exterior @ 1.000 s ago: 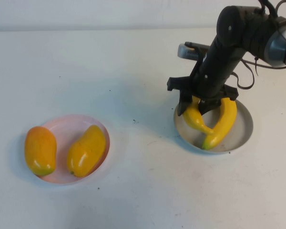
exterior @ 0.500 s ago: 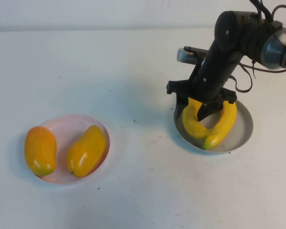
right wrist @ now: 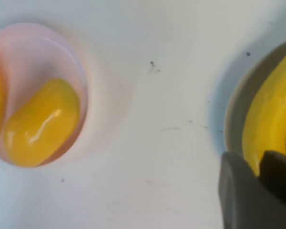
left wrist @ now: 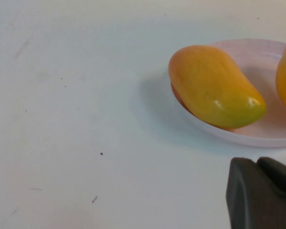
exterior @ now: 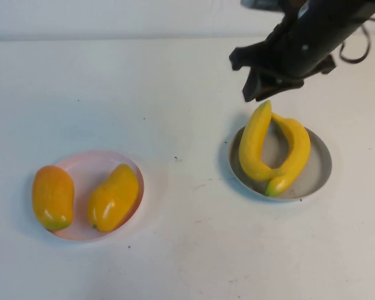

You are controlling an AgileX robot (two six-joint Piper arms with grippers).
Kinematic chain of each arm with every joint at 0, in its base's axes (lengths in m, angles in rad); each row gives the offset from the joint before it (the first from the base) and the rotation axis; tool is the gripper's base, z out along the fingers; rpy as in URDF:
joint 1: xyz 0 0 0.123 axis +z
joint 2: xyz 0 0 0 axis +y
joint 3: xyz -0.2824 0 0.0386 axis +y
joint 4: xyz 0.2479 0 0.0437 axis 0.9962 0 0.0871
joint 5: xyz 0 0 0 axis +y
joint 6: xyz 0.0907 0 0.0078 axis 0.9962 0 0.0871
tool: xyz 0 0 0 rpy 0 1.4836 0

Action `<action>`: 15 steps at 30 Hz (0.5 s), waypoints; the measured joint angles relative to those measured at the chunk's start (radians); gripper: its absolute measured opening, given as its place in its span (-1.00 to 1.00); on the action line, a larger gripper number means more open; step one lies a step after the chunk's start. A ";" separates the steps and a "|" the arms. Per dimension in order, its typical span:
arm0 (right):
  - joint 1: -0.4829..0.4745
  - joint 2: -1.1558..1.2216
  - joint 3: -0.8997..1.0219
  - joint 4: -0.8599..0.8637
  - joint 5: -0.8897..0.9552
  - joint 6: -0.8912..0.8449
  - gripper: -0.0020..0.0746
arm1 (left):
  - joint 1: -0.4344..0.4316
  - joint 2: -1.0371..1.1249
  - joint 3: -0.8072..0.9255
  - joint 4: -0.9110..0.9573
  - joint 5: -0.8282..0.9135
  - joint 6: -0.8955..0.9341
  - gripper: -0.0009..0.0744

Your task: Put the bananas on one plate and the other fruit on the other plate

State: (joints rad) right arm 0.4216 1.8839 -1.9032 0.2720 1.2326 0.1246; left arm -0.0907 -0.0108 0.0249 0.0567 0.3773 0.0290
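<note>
- We see both bananas (exterior: 272, 150) lying on the grey-blue plate (exterior: 317, 178) at the right of the table (exterior: 187, 75) — they cross near their lower ends, and the left one's tip sticks out past the far rim.
- We see the right gripper (exterior: 262, 84) hanging in the air above the far edge of that plate, holding nothing; its dark fingers are nearly closed, above the banana tip.
- We see the two mango-like fruits (exterior: 84, 197) side by side on the pale pink plate (exterior: 94, 164) at the left, well apart from the grey one.
- Of the left gripper (left wrist: 262, 193) we catch only a dark piece in its wrist view, near the pink plate's rim — its fingers are shut, holding nothing.
</note>
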 joint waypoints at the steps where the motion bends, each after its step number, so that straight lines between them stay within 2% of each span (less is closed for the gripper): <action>1: 0.000 -0.037 0.019 0.000 0.002 -0.007 -0.76 | 0.000 0.000 0.000 0.000 0.000 0.000 -0.98; 5: 0.000 -0.198 0.137 0.002 0.004 -0.030 -0.94 | 0.000 0.000 0.000 0.000 0.000 0.000 -0.98; 15: 0.000 -0.610 0.463 -0.074 0.019 -0.095 -0.98 | 0.000 0.000 0.000 0.000 0.000 0.000 -0.98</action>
State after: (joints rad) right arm 0.4216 1.2742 -1.4405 0.1977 1.2514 0.0294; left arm -0.0907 -0.0108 0.0249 0.0567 0.3773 0.0290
